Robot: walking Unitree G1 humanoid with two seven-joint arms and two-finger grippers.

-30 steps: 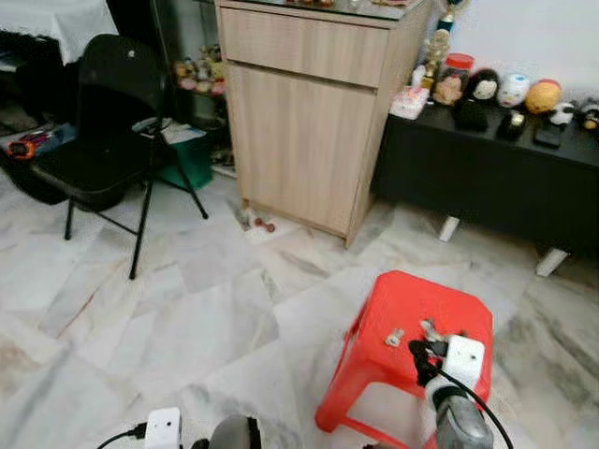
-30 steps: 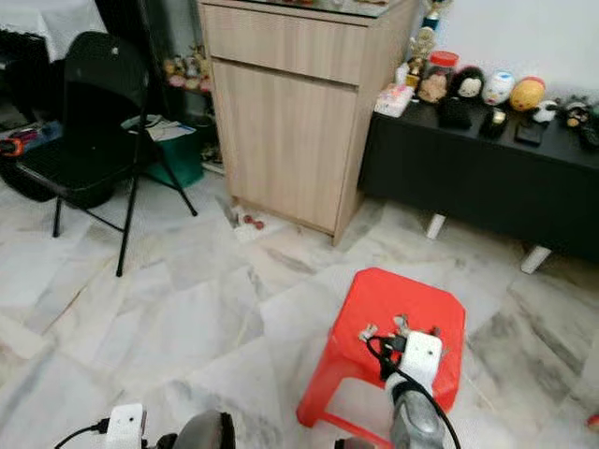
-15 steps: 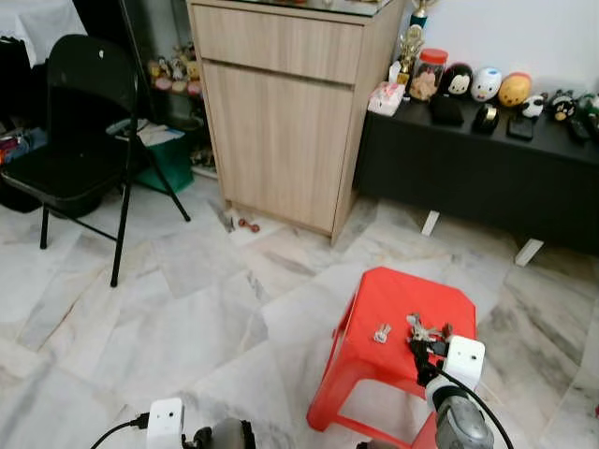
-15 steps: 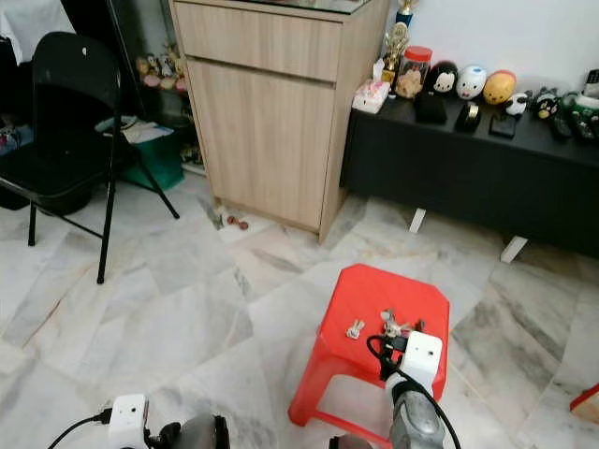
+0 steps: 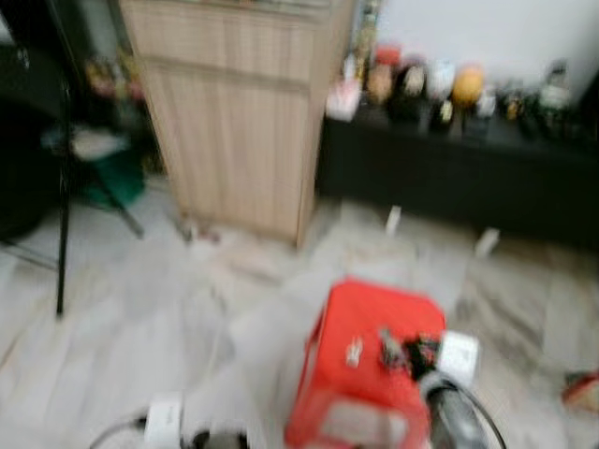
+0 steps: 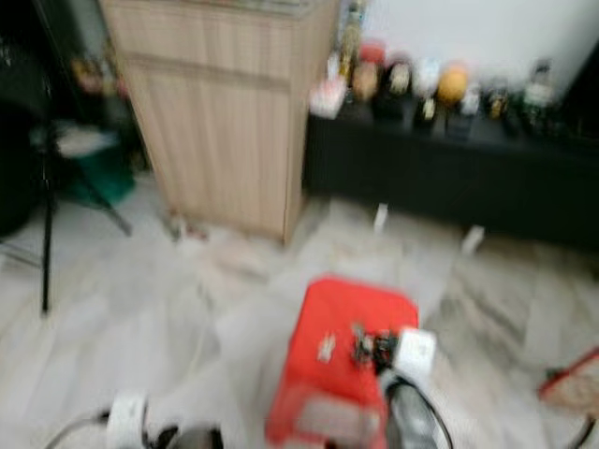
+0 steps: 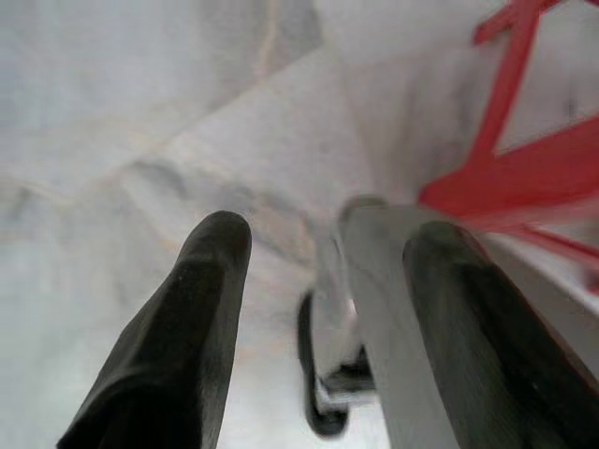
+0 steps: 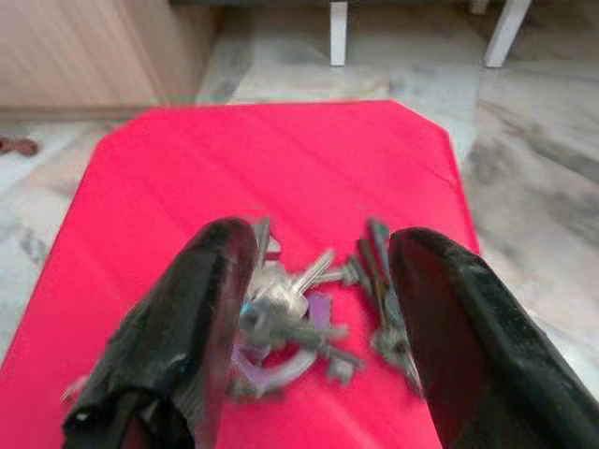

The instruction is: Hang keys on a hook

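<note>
We see a stool (image 5: 374,323) on the floor (image 5: 140,318) at 6 o'clock. The keys (image 8: 299,323) lie on the stool, between the fingers of our right gripper (image 8: 318,318). A cabinet (image 5: 234,122) stands behind the stool at 11 o'clock. A low tabletop (image 5: 468,164) with small things on it sits at 1 o'clock, right of the cabinet. A chair (image 5: 37,168) stands at 9 o'clock.

Silvery metal keys (image 8: 299,323) lie on a smooth, seemingly plastic red stool (image 8: 281,178); floor (image 7: 112,112) looks like polished marble.
</note>
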